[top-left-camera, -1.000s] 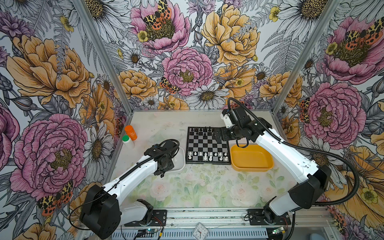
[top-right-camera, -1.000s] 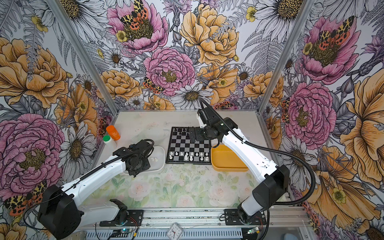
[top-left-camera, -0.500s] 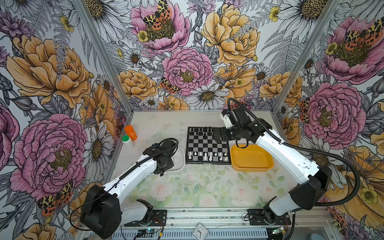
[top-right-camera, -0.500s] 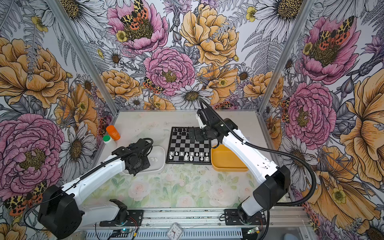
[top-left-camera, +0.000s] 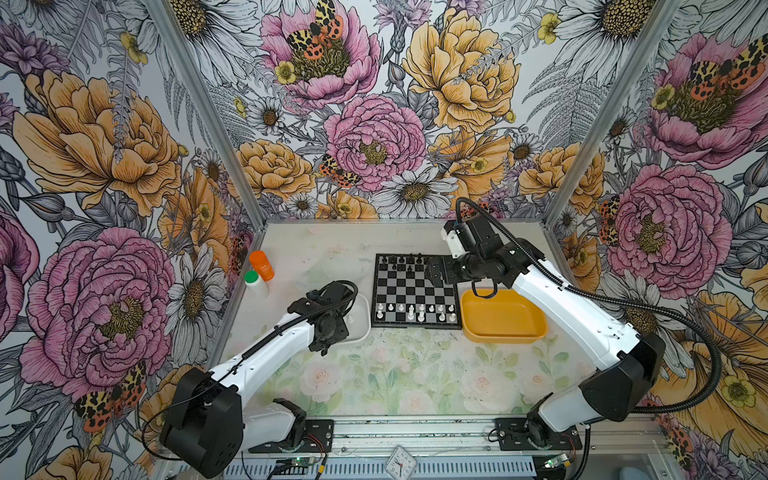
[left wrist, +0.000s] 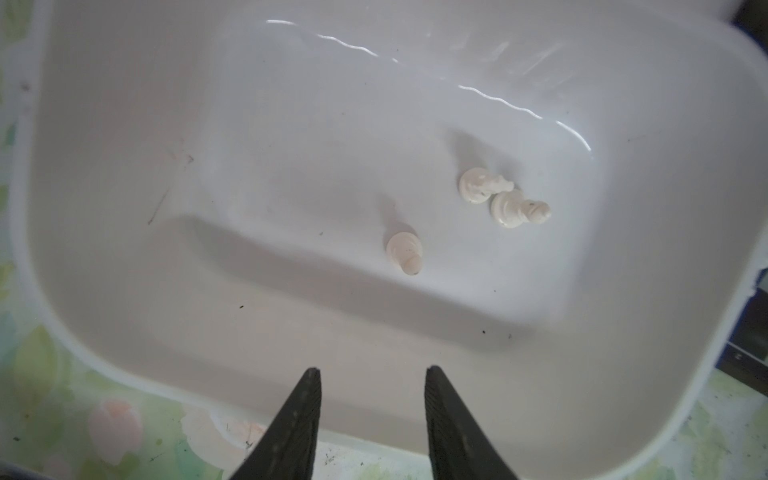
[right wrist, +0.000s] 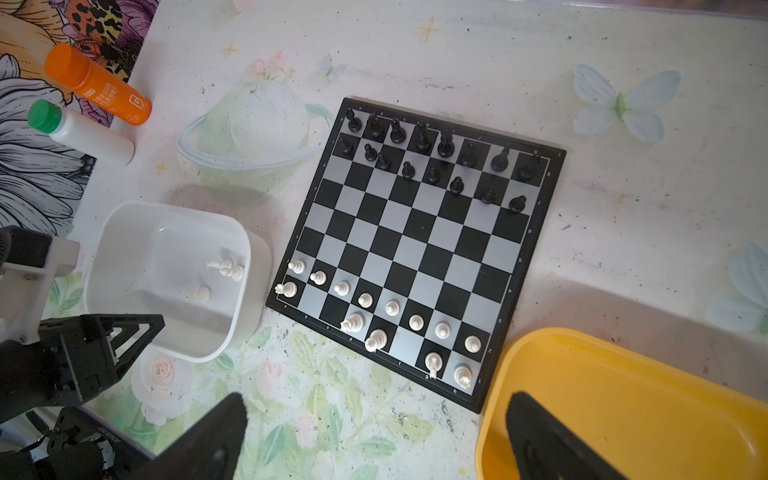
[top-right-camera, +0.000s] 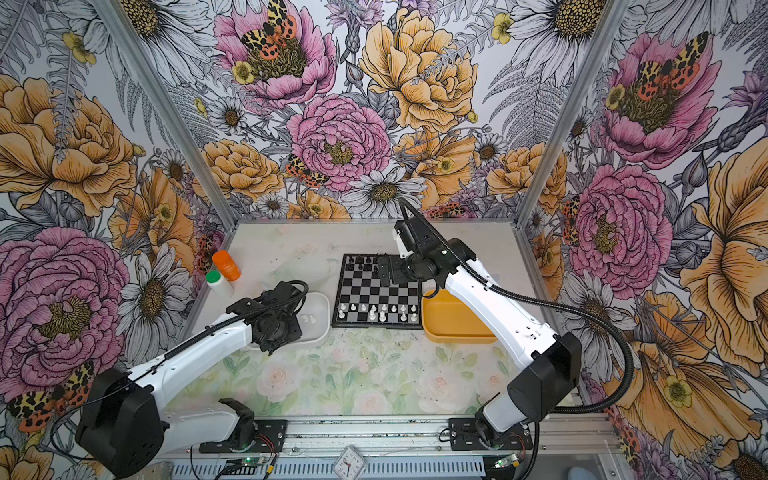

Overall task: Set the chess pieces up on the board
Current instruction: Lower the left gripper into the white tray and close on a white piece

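Observation:
The board (top-left-camera: 409, 289) (top-right-camera: 370, 293) (right wrist: 419, 245) lies mid-table. Black chess pieces (right wrist: 422, 137) fill its two far rows, and white chess pieces (right wrist: 390, 307) stand in its near rows. Three more white pieces (left wrist: 505, 208) stand upright in the white tray (left wrist: 124, 208) (top-left-camera: 365, 320) left of the board. My left gripper (left wrist: 372, 370) hangs over that tray's near wall, open, with nothing between its fingers. My right gripper (right wrist: 376, 399) (top-left-camera: 434, 274) is held high over the board's far right corner, wide open and empty.
A yellow tray (top-left-camera: 503, 318) (right wrist: 623, 395) sits right of the board, touching it, with nothing showing inside. An orange bottle (top-left-camera: 262, 264) and a white bottle with a green cap (top-left-camera: 254, 283) stand by the left wall.

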`<act>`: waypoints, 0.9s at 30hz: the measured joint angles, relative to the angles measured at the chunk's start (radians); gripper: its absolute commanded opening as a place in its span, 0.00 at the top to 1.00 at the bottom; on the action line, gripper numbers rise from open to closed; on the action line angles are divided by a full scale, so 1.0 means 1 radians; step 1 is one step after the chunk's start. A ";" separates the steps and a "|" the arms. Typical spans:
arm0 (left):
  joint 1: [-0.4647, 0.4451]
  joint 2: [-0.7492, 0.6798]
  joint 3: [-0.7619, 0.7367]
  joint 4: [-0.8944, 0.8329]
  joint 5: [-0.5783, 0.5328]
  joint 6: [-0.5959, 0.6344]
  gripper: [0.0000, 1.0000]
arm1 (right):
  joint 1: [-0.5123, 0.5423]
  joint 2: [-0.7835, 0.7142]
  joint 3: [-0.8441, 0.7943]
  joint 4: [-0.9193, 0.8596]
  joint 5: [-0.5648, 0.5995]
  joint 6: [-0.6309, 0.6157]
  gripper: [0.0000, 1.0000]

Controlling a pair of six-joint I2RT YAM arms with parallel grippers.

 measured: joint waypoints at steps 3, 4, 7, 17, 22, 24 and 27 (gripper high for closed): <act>0.012 0.025 0.000 0.027 0.003 0.014 0.57 | 0.000 0.000 0.000 0.000 0.000 0.008 0.00; 0.018 0.035 0.000 0.036 0.005 0.021 0.57 | 0.001 0.000 0.000 0.000 0.000 0.010 0.00; 0.037 0.063 0.000 0.060 0.017 0.040 0.58 | 0.005 0.000 0.000 0.000 0.000 0.015 0.00; 0.083 0.134 0.000 0.117 0.060 0.109 0.60 | 0.010 0.000 0.000 0.000 0.008 0.039 0.00; 0.088 0.169 0.001 0.135 0.074 0.135 0.62 | 0.018 0.000 0.000 0.000 0.016 0.048 0.00; 0.092 0.182 0.002 0.141 0.078 0.146 0.63 | 0.020 0.000 0.000 0.000 0.018 0.056 0.00; 0.094 0.196 0.006 0.145 0.081 0.158 0.64 | 0.021 0.000 0.000 0.000 0.025 0.063 0.00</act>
